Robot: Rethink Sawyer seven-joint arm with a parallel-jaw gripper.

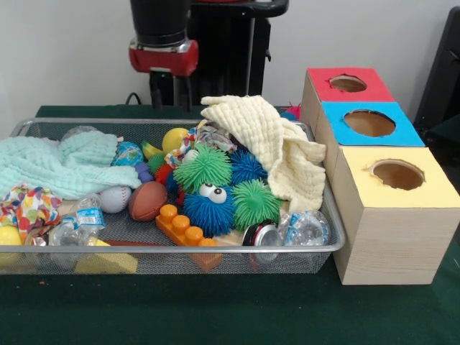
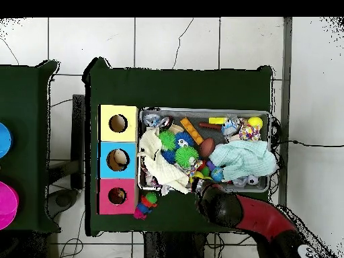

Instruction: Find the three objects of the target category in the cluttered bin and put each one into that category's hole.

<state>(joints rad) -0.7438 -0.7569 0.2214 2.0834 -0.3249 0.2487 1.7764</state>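
In the wire bin [image 1: 327, 248], plastic bottles [image 1: 90, 213] with unreadable labels

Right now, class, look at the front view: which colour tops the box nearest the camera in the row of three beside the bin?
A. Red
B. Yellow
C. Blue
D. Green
B. In the front view the yellow-topped box sits nearest the camera, with the blue-topped box behind it and the red-topped box farthest back; none is green.
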